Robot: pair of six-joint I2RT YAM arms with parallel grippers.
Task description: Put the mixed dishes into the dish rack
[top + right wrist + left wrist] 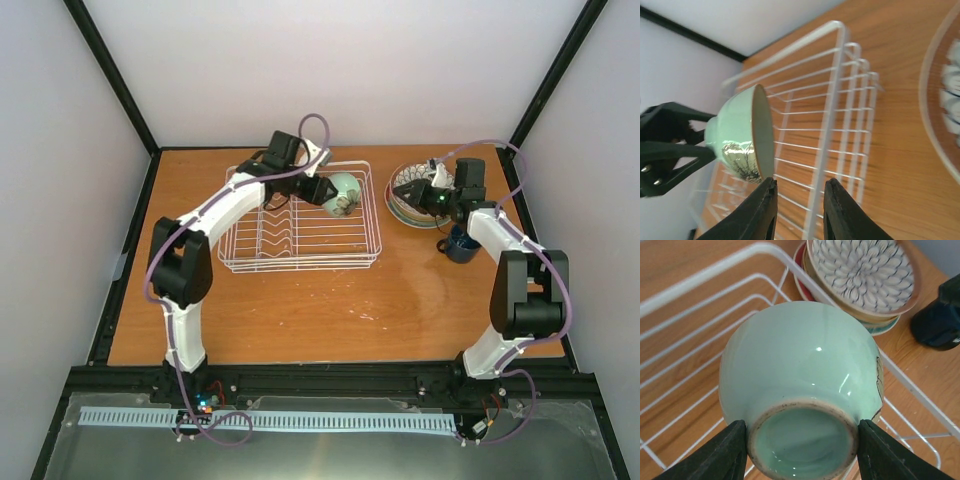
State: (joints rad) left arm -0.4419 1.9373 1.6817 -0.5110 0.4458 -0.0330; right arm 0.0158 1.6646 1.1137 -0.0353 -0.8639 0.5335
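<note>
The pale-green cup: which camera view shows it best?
Left wrist view: the cup fills it, foot ring toward camera. Right wrist shows its side and painted motif; top view shows it small over the dish rack.

Bright, even light leaves only soft, faint shadows on the tabletop (330, 310). In the left wrist view, small white glints sit on the pale-green cup (800, 365), one near its centre and one toward four o'clock. The right wrist view is smeared, worst on the plate (945, 100) at three o'clock and along the dish rack (840, 100) wires.
</note>
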